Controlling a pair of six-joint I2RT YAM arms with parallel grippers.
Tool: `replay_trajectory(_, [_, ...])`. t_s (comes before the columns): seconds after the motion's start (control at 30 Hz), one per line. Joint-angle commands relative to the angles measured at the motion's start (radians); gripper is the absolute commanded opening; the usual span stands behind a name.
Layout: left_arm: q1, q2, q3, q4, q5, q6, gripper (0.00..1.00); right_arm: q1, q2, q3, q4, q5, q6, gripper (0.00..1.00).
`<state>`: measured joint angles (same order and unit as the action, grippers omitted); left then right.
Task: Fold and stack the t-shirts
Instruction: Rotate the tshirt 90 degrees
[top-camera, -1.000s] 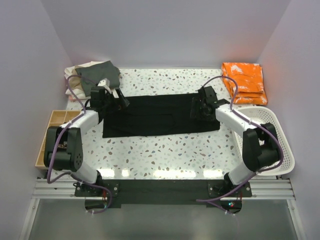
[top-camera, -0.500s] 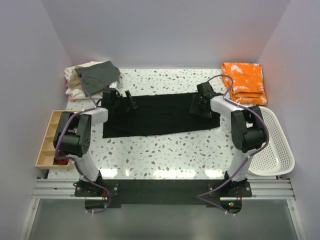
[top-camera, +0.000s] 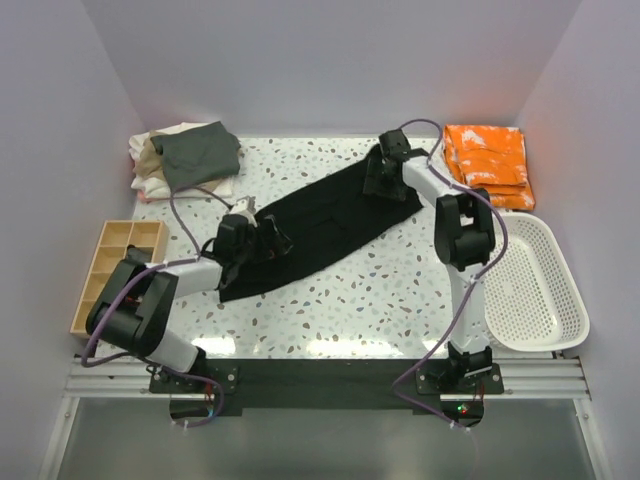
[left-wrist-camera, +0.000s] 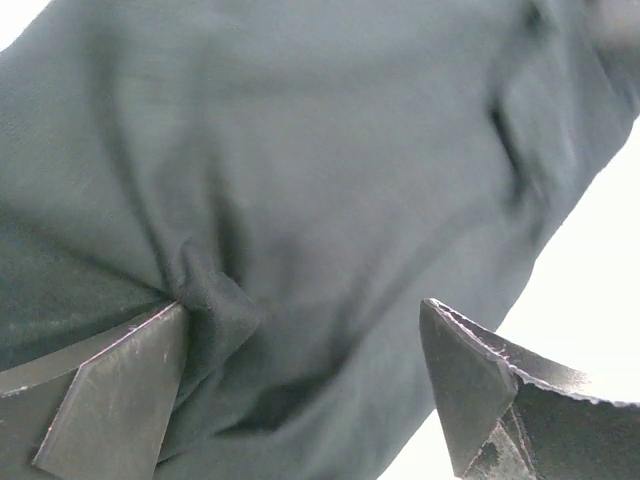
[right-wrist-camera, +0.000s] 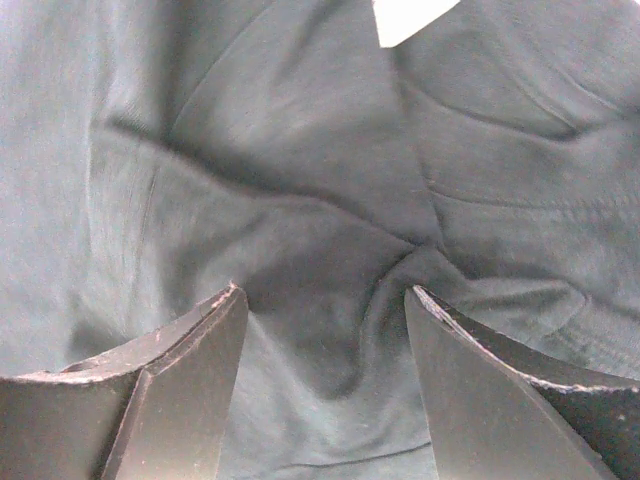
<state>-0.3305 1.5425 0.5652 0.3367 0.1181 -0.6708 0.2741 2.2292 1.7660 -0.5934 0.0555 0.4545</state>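
Note:
The black t-shirt (top-camera: 330, 225), folded into a long strip, lies diagonally on the table from near left to far right. My left gripper (top-camera: 274, 242) presses on its near-left end, jaws apart, with cloth bunched against one finger (left-wrist-camera: 120, 390) in the left wrist view (left-wrist-camera: 305, 308). My right gripper (top-camera: 383, 180) presses on the far-right end, jaws apart over wrinkled cloth (right-wrist-camera: 324, 291); the white table (right-wrist-camera: 410, 15) shows just beyond it. The folded grey-green (top-camera: 198, 152), tan and cream shirts are stacked at the back left.
A folded orange cloth (top-camera: 490, 165) lies at the back right. A white mesh basket (top-camera: 535, 285) stands at the right edge. A wooden compartment tray (top-camera: 115, 265) sits at the left edge. Walls close in the back and sides.
The black shirt has swung from lying straight across to diagonal. My left gripper moved nearer and rightward; my right gripper moved farther back and leftward, both on the cloth.

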Motion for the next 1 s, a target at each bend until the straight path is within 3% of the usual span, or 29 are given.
replay_trajectory(0.0, [-0.119, -0.033, -0.129, -0.211, 0.167, -0.091, 1.0, 0.01, 0.202, 0.249, -0.16, -0.126, -0.06, 0.68])
replay_trajectory(0.13, [-0.269, -0.024, -0.125, -0.247, 0.328, -0.07, 1.0, 0.011, 0.357, 0.515, -0.192, -0.298, -0.073, 0.7])
replay_trajectory(0.27, [-0.444, 0.057, 0.011, -0.335, 0.394, -0.009, 1.0, 0.01, 0.51, 0.706, -0.168, -0.44, -0.037, 0.72])
replay_trajectory(0.43, [-0.516, 0.114, 0.143, -0.332, 0.437, 0.008, 1.0, 0.004, 0.535, 0.704, 0.002, -0.674, 0.045, 0.75])
replay_trajectory(0.53, [-0.512, 0.07, 0.237, -0.402, 0.362, 0.043, 1.0, -0.024, 0.463, 0.618, 0.168, -0.75, 0.102, 0.75])
replay_trajectory(0.7, [-0.403, -0.064, 0.351, -0.545, 0.108, 0.085, 1.0, -0.096, 0.154, 0.376, 0.325, -0.754, 0.052, 0.75])
replay_trajectory(0.83, [-0.291, -0.125, 0.453, -0.55, -0.006, 0.17, 1.0, -0.125, -0.116, 0.16, 0.256, -0.591, -0.031, 0.76])
replay_trajectory(0.97, [-0.239, 0.021, 0.622, -0.524, -0.04, 0.275, 1.0, -0.122, -0.359, -0.166, 0.259, -0.462, -0.036, 0.76])
